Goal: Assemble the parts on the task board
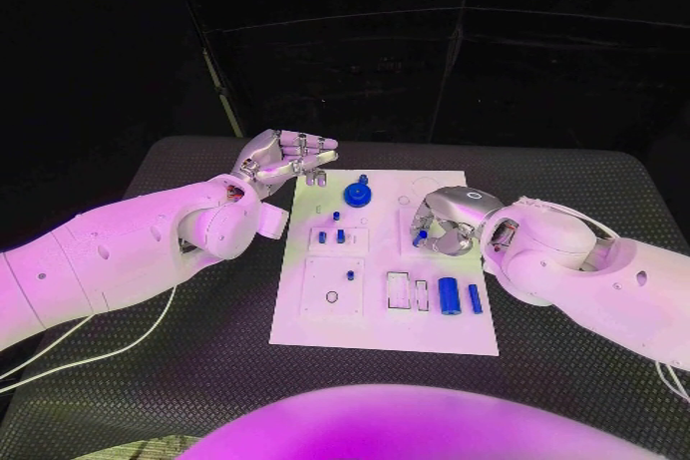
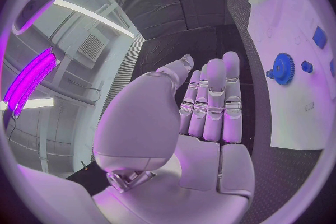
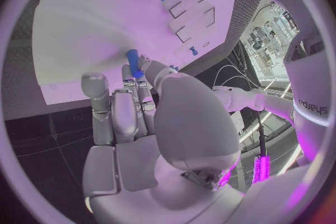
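The white task board lies in the middle of the table. My right hand is low over the board's right half and pinches a small blue peg between thumb and fingertips. That peg points at the board, its tip close to the surface. My left hand hovers at the board's far left corner, fingers side by side and holding nothing. A blue gear stands near the far edge, beside the left hand.
A blue cylinder and a blue bar lie at the board's near right, by two rectangular slots. Small blue pegs stand left of centre. Cables run along the table's left.
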Robot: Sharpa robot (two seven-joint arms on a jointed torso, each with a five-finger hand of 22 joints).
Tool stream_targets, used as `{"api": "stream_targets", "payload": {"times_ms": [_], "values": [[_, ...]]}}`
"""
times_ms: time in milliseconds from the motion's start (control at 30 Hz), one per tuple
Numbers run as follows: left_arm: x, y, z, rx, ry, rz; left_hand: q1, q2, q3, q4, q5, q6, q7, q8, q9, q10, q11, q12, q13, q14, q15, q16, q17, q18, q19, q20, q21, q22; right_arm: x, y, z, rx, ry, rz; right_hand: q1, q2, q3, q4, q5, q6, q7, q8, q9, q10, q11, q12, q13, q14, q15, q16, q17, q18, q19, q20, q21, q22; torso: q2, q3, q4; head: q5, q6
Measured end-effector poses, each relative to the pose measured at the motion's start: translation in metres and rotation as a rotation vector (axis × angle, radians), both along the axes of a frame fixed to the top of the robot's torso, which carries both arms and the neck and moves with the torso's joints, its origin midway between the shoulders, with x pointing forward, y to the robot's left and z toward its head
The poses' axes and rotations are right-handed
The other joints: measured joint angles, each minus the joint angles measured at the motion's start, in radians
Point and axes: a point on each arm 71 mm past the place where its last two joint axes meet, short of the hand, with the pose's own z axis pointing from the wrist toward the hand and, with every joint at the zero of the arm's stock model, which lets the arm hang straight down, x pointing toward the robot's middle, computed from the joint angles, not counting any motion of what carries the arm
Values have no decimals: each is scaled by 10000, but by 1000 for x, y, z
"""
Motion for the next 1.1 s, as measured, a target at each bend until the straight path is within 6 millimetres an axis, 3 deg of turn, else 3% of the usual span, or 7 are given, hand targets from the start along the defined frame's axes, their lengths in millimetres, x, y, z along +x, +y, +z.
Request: {"api": "stream_targets", "payload": {"times_ms": [567, 900, 1100], "values": [[0, 0, -1, 6, 12, 10, -37, 37, 0, 0, 0, 0, 0, 0, 0, 0, 0, 0, -1, 0, 0, 0, 0, 0, 0, 0, -47, -12, -28, 13, 30, 1232, -1039, 786, 65, 64, 301, -234, -18, 226, -55, 13, 1, 86, 88, 69, 87, 0, -70, 113, 203, 0, 162, -87, 229, 415, -16, -2, -6, 14, 54], [0, -2, -1, -13, 17, -20, -37, 37, 0, 0, 0, 0, 0, 0, 0, 0, 0, 0, 6, 0, 0, 0, 0, 1, 0, 0, -47, -11, -42, 50, 39, 2134, -949, 1610, 65, 64, 331, -264, -17, 259, -21, 13, 0, 85, 87, 51, 92, 0, -70, 112, 194, -1, 161, -87, 229, 412, -2, -18, 12, 132, 38], [0, -4, -1, -37, 20, -62, -37, 37, 0, 0, 0, 0, 0, 0, 0, 0, 0, 0, 6, 0, 0, 0, 0, 1, 0, 0, -47, -10, -51, 78, 18, 2254, -364, 2283, 65, 64, 360, -235, -18, 259, -21, 13, -1, 85, 87, 26, 94, 0, -69, 111, 166, -1, 161, -86, 229, 359, 12, -17, 18, 272, -19]]}}
